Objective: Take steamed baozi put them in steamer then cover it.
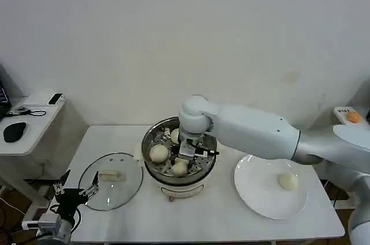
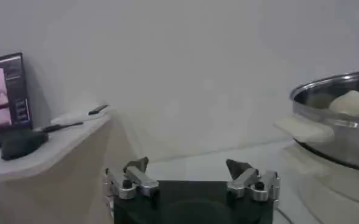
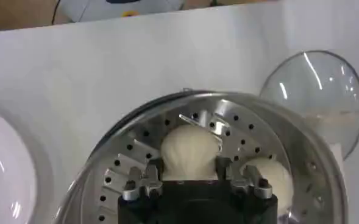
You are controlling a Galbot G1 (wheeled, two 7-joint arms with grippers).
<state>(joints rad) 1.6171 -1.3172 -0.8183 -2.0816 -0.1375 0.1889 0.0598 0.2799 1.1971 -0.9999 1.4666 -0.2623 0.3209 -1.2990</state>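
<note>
The steel steamer [image 1: 151,141] stands mid-table on its cream base. My right gripper [image 1: 186,158] reaches down into it. In the right wrist view that gripper [image 3: 190,173] is opening around a baozi [image 3: 190,151], which rests on the perforated floor [image 3: 130,161]. A second baozi [image 3: 269,175] lies beside it. From the head I see the baozi at my right gripper, two more baozi [image 1: 159,152] [image 1: 174,135] in the basket, and one baozi [image 1: 288,181] on the white plate [image 1: 260,199]. The glass cover [image 1: 124,190] lies flat left of the steamer. My left gripper [image 1: 75,190] waits open at the table's front left corner.
A low side table [image 1: 29,135] with a mouse [image 1: 14,131] stands to the left, with a screen [image 2: 5,91] beyond it in the left wrist view. The left gripper [image 2: 187,167] faces the back wall. An orange button box [image 1: 350,117] sits at far right.
</note>
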